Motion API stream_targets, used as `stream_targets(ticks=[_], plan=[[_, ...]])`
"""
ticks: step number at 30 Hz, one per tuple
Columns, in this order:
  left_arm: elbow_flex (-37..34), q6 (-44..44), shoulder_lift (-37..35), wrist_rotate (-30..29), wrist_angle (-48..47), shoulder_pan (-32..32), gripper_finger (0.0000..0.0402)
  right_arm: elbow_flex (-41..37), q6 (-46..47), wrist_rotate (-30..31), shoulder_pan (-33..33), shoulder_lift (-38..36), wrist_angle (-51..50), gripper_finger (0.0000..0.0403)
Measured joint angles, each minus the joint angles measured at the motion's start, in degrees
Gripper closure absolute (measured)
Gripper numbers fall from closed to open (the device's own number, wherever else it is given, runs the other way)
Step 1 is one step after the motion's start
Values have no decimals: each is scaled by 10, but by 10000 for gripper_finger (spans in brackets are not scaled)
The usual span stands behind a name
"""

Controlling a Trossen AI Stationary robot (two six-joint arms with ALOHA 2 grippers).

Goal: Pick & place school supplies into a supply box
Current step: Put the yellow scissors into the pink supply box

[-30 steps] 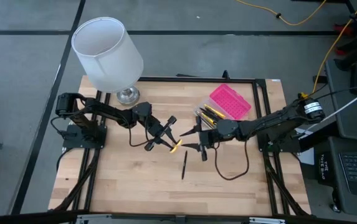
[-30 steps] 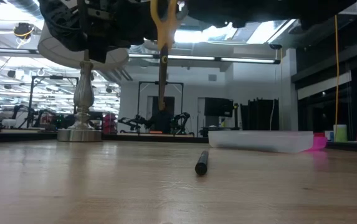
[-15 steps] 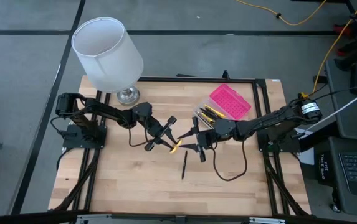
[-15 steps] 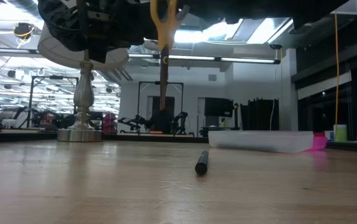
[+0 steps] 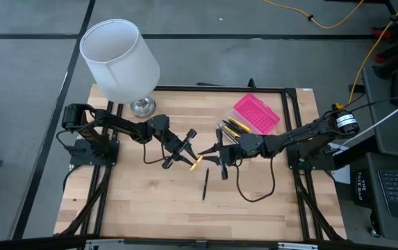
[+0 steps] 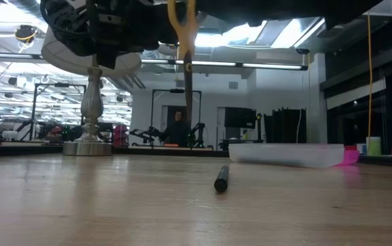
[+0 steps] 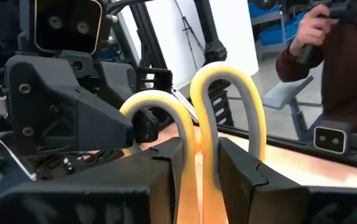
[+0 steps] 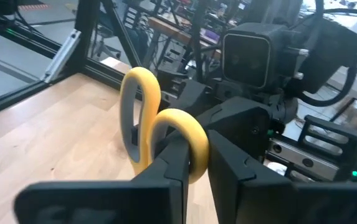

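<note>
Wooden table (image 5: pixel 136 201), scissors (image 5: pixel 196 163) lifted clear between left gripper (image 5: pixel 182 150) and right gripper (image 5: pixel 217 157), both pinching the yellow handles (apparently mid-handover), supply box (image 5: pixel 249 118) behind the right gripper.

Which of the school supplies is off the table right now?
The yellow-handled scissors, held in the air by the left end effector; the black pen lies on the wood.

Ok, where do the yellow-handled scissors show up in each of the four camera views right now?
High view: the scissors sit mid-table between the left gripper and right gripper.
Low view: they hang top centre, blades pointing down, clear of the table.
Left wrist view: yellow loops centre frame, between that arm's fingers.
Right wrist view: loops centre-left.
Shared landmark: the black pen on the table, also in the low view.
</note>
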Motion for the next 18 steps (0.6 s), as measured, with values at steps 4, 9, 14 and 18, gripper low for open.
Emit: stream_targets(ticks=[4, 9, 14, 18], plan=[[0, 16, 0, -7, 0, 0, 335, 0, -2, 15, 0, 0, 0, 359], [0, 9, 0, -11, 0, 1, 331, 0, -2, 19, 0, 0, 0, 360], [0, -39, 0, -21, -1, 2, 257, 0, -2, 28, -1, 0, 0, 360], [0, -54, 0, -13, -1, 0, 217, 0, -2, 27, -1, 0, 0, 360]])
